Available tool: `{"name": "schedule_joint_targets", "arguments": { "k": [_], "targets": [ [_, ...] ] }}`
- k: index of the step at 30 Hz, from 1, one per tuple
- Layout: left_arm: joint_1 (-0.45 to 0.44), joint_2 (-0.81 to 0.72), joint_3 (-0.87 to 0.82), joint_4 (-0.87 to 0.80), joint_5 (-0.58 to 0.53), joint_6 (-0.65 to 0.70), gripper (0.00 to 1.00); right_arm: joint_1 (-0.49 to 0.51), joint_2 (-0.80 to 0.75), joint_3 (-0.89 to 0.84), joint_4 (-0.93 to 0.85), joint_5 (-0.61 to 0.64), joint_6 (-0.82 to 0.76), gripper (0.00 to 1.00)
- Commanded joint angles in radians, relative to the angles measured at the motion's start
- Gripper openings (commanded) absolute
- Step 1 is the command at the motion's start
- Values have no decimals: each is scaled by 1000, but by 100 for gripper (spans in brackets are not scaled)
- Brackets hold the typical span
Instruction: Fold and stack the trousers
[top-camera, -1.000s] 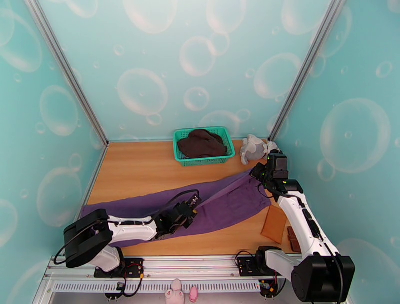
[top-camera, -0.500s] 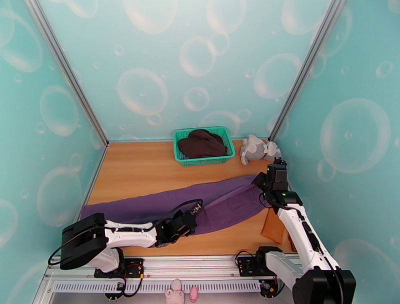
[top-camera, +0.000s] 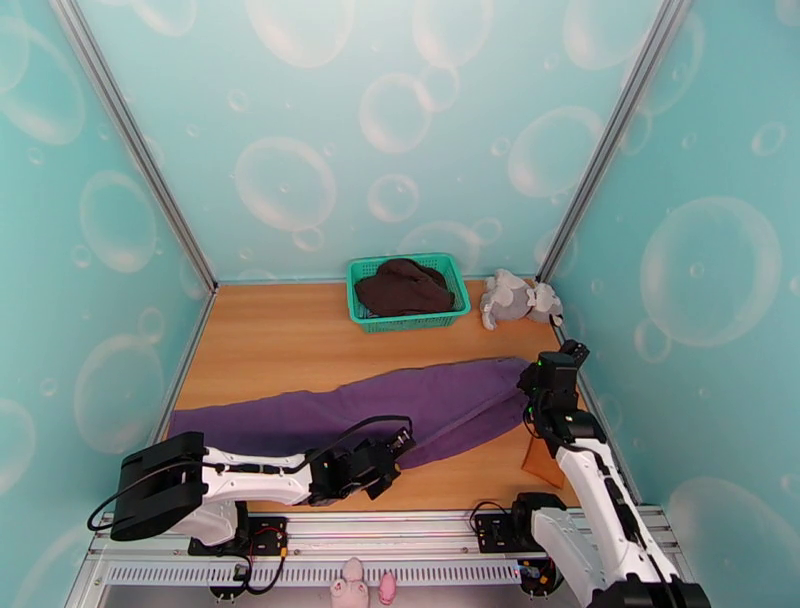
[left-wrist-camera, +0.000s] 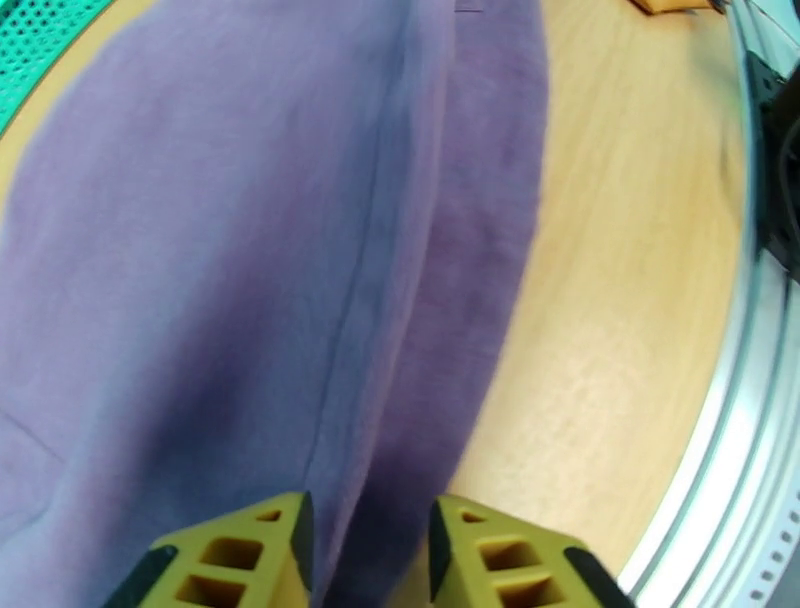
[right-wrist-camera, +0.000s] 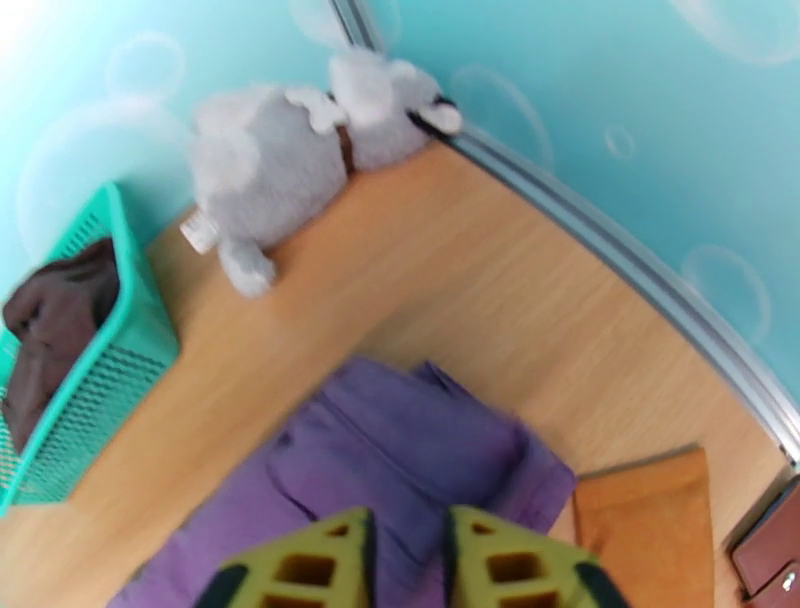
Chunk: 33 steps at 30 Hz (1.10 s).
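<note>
The purple trousers (top-camera: 350, 410) lie in a long band across the wooden table, from the left wall to the right side. My left gripper (top-camera: 398, 447) sits low at their near edge, and in the left wrist view a fold of the trousers (left-wrist-camera: 300, 250) runs between its yellow fingers (left-wrist-camera: 230, 560), but the left gripper (left-wrist-camera: 370, 560) is open over the cloth. My right gripper (top-camera: 527, 383) holds the wide right end. The right wrist view shows the trousers (right-wrist-camera: 400, 460) pinched in the right gripper (right-wrist-camera: 408, 560).
A green basket (top-camera: 410, 322) holding a dark brown garment (top-camera: 403, 287) stands at the back. A grey plush toy (top-camera: 515, 297) lies in the back right corner. A flat orange-brown piece (top-camera: 545, 455) lies near the right arm. The metal rail (left-wrist-camera: 720, 480) borders the near edge.
Both grippers have drawn toward the near edge with the cloth. The trousers' right end has come nearer and the band has grown narrower.
</note>
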<state>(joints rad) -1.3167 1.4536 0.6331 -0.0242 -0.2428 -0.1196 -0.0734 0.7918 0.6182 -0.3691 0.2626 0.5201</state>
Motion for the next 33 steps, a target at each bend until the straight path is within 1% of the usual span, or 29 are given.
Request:
{"name": "schedule_joint_targets", "arguments": {
  "k": [1,4,7,9,11,13,15,17,21,24,27,30,33],
  "targets": [
    [13,-106,-40,104,118,40,39,28,-54,-12,86,-99,-35,37],
    [72,-183,-89,197,141,18,40,96,-44,2,72,-119,-18,36],
    [189,-188,-79,221,94,-93,40,183,26,-39,150,-201,20,33],
    [307,-137,-46,204,167,-187,40,243,115,-72,225,-236,59,32],
    [377,-61,-3,166,235,-274,39,269,214,-92,291,-280,92,31],
    [381,8,40,120,279,-301,38,273,306,-92,314,-296,108,30],
    [349,41,41,110,284,-321,39,270,362,-102,342,-296,112,31],
    [338,72,35,64,266,-401,39,265,401,-111,367,-317,119,31],
    [370,135,-10,-23,245,-580,39,254,458,-114,366,-336,134,31],
    [419,163,-80,-51,200,-708,39,229,481,-127,370,-372,150,30],
    [499,144,-178,18,184,-808,40,214,471,-145,364,-355,170,30],
    [601,109,-262,89,178,-869,40,193,469,-145,355,-369,148,30],
    [682,37,-312,87,137,-880,41,189,442,-138,342,-379,115,30]
  ]
}}
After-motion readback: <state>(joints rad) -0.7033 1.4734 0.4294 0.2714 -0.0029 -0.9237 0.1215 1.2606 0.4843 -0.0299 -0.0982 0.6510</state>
